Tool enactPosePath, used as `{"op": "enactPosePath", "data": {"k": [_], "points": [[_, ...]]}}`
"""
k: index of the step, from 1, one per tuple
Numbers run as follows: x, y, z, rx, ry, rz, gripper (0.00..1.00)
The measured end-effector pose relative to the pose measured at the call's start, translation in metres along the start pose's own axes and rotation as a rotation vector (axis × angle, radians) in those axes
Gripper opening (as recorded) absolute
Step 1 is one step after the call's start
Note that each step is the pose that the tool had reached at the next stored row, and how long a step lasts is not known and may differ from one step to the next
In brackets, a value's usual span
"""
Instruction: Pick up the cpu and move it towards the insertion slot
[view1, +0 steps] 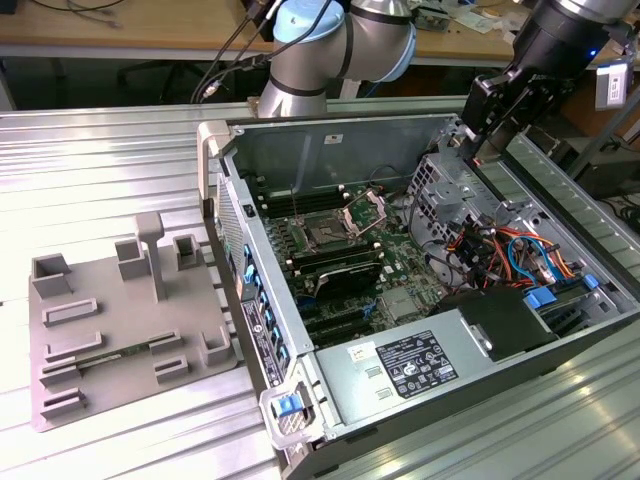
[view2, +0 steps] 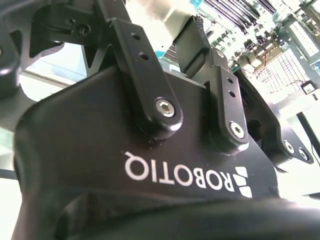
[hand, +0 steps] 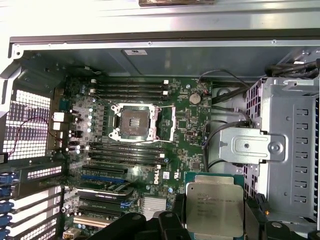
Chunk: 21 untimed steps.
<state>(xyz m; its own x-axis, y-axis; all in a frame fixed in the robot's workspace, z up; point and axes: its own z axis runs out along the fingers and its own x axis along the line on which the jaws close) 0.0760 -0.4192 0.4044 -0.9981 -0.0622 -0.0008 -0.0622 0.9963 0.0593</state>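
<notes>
The cpu (hand: 215, 207), a flat square chip with a pale silvery top and a green rim, hangs close under the camera in the first wrist view. My gripper (view1: 482, 148) is shut on it, with dark fingers (hand: 176, 214) at its sides. In the exterior view the gripper hovers over the metal drive cage (view1: 440, 185) at the case's far right. The insertion slot (view1: 326, 236) (hand: 134, 121) is a dark square socket on the green board, and its shiny bracket (hand: 172, 122) is swung open beside it. The slot lies well off to the exterior view's left of the gripper.
The open computer case (view1: 215, 160) has tall metal walls. Long black memory slots (hand: 127, 89) flank the socket. Orange and blue cables (view1: 500, 250) and a power supply (view1: 400, 365) fill the near right. A grey tray (view1: 130, 330) with raised frames lies outside the case on the left.
</notes>
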Motion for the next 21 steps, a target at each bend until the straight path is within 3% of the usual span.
{"op": "enactPosePath", "data": {"k": [21], "points": [[0.005,0.0002,0.0025,0.0,0.0,0.0,0.55]]}}
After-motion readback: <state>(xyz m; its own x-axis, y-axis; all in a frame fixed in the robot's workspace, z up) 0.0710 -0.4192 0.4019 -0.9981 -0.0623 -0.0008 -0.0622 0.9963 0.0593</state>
